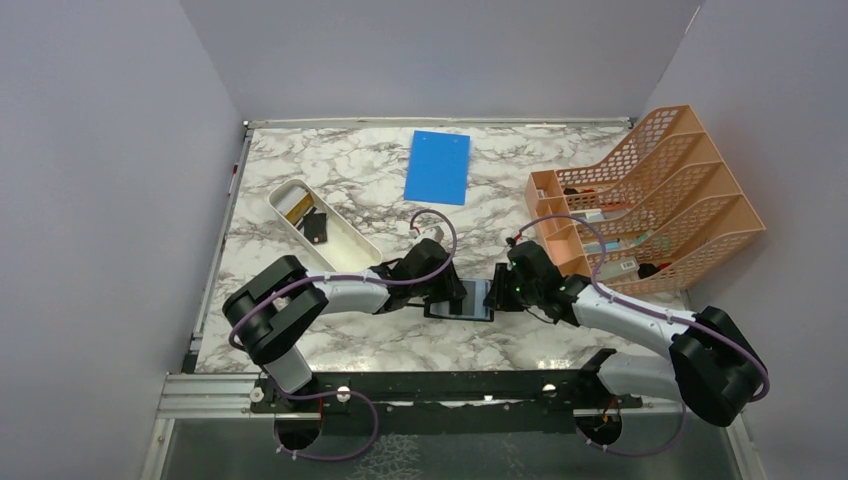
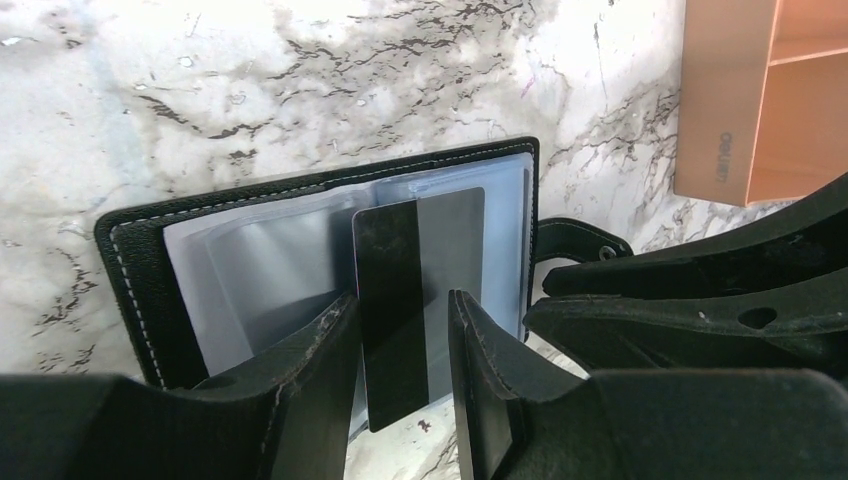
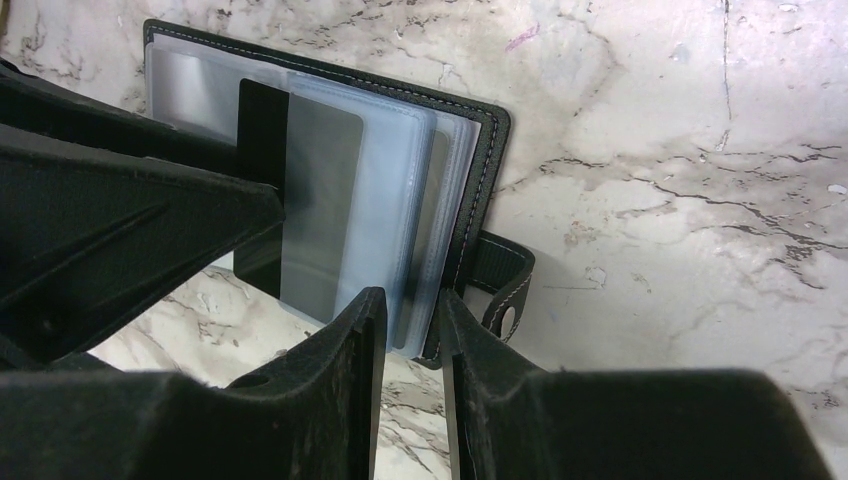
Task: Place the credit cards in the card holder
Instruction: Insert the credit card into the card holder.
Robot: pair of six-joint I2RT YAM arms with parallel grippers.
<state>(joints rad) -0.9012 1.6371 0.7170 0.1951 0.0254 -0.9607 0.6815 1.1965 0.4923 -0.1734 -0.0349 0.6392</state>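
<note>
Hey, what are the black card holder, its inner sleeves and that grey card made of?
The card holder: probably leather or faux leather, matte black, with pale stitching along the edge. The sleeves: soft translucent plastic, slightly frosted; layers show through. The card: likely rigid plastic, smooth grey with a black stripe.

Card holder [image 1: 462, 298] — black, white-stitched, lying open and flat near the middle of the surface's near edge. Its clear grey-blue sleeves are fanned, and the snap tab [image 3: 505, 285] sticks out at one side. Credit card [image 2: 420, 290] — grey with a black stripe, tilted over the sleeves, one end overhanging the holder's edge, between the left hand's parted fingers. Yellowish card [image 1: 293, 205] and dark cards [image 1: 316, 226] lie in the white tray [image 1: 350, 250], toward the far-left corner.
</note>
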